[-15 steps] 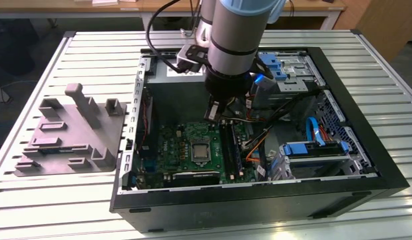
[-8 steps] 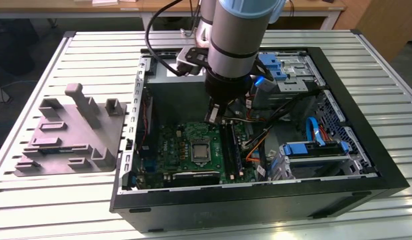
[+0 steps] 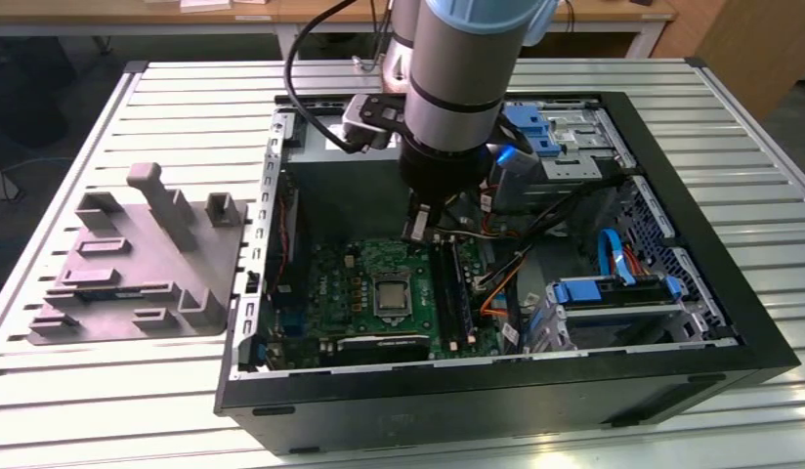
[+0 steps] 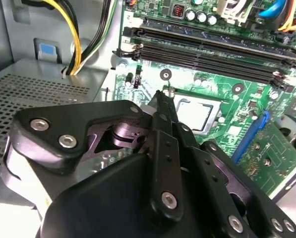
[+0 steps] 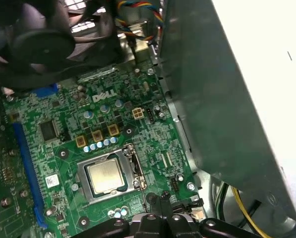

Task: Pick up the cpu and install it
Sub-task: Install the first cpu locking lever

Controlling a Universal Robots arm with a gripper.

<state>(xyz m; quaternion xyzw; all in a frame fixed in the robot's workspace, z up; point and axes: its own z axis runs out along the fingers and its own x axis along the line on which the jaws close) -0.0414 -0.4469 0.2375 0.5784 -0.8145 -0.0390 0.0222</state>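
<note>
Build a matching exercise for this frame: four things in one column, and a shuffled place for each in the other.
Things:
1. silver-grey square cpu
2. grey moulded plastic tray
3. black gripper
4. yellow and black cable bundle

Places:
A. on the slatted table, outside the case at the exterior view's left
B. seated in the metal-framed socket on the green motherboard
C. by the perforated metal panel, beside the motherboard
D. above the motherboard, near the socket

Pairs: 1-B, 2-A, 3-D, 4-C
</note>
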